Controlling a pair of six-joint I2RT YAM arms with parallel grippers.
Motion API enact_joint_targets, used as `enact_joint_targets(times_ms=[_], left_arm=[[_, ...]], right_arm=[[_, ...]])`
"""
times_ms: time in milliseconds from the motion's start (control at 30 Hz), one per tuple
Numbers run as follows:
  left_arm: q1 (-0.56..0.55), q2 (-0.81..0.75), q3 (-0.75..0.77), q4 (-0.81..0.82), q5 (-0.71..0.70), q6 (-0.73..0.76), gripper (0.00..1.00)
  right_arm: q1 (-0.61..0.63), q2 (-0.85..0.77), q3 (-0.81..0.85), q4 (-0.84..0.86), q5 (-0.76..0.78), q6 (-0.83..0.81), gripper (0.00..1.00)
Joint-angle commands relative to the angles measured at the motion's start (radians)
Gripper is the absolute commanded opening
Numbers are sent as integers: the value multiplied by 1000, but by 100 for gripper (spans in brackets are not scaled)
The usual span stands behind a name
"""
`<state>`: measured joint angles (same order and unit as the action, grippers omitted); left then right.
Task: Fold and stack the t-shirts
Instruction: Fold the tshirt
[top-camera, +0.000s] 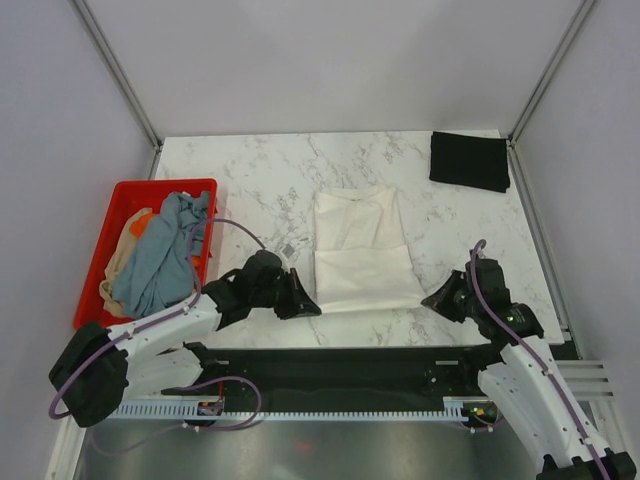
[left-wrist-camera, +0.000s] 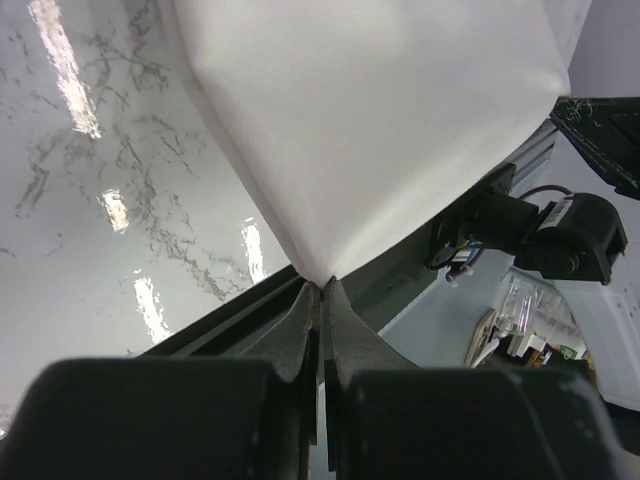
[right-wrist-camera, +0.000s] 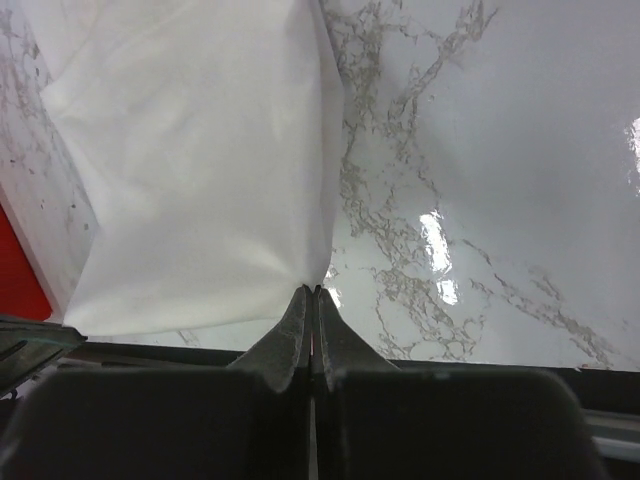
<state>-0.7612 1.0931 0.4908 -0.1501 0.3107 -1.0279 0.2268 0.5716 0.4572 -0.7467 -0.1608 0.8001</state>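
At table (top-camera: 260, 180) center, the cream-white t-shirt (top-camera: 362, 250) is lying partly folded, both claws pinching its near corners: left gripper (top-camera: 306, 304) at 7 o'clock, right gripper (top-camera: 434, 298) at 5. Black t-shirt (top-camera: 470, 160) is sitting folded at 1 o'clock, looking done; grey-blue shirt (top-camera: 160, 255) and others are waiting in the red crate (top-camera: 105, 245) at 9.

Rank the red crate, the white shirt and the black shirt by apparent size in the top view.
Largest: red crate.
Next: white shirt.
Smallest: black shirt, though it lies farthest from the camera, so its real size is unsure.
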Motion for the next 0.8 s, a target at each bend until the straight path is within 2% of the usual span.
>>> enact_joint_targets(times_ms=[0,233,267,367,467,633,767], left_arm=[[-16,-45,14,-65,-48,-49,2],[-13,10,117,-65,-48,-49,2],[-9,20,164,-141,-89,27,2],[13,71,266,-198,-110,77,2],[83,138,359,-213,-91,124,2],[230,289,508,-218,-22,199,2],[327,462,696,-217,24,268,2]], right_arm=[[-3,-35,55,-80,35,10,0],[-3,60,147,-45,89,-36,0],[-3,98,185,-40,101,-45,0],[-3,196,280,-23,153,-87,0],[-3,290,369,23,185,-124,0],[-1,552,501,161,164,-170,0],[-7,793,688,205,164,-222,0]])
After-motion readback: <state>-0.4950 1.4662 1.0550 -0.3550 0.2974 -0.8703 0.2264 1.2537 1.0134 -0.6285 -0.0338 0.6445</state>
